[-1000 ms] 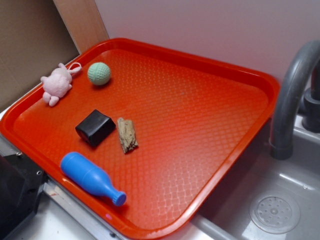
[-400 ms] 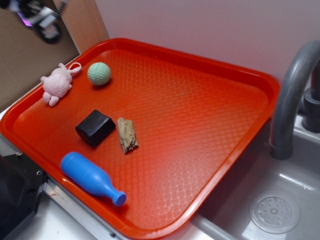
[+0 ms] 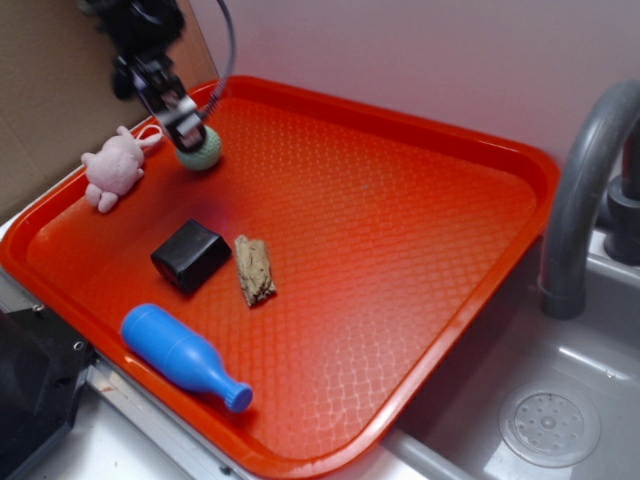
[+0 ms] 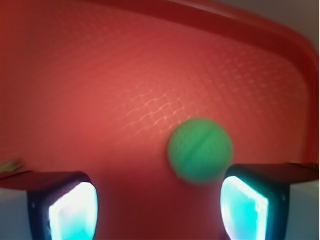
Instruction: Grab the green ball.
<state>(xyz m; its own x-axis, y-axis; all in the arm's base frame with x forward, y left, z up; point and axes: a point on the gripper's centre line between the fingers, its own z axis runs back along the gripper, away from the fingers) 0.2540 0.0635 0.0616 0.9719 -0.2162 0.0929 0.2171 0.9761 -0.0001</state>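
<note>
The green ball point(image 3: 204, 152) rests on the red tray point(image 3: 420, 260) near its far left corner, partly covered by my gripper point(image 3: 180, 118), which hangs just above and to the left of it. From the wrist the green ball point(image 4: 200, 149) lies ahead, just beyond the gap between the fingers, nearer the right one, not between the pads. My gripper point(image 4: 157, 207) is open, its pale fingers point(image 4: 243, 209) wide apart over bare tray.
A pink plush animal point(image 3: 115, 166) lies on the tray's left rim beside the ball. A black block point(image 3: 190, 255), a brown wood piece point(image 3: 255, 269) and a blue bottle point(image 3: 183, 354) lie nearer the front. A grey faucet point(image 3: 585, 180) and sink point(image 3: 548, 425) are at the right.
The arm has come into view from the upper left and dropped down over the ball. The ball and the other objects have stayed where they were.
</note>
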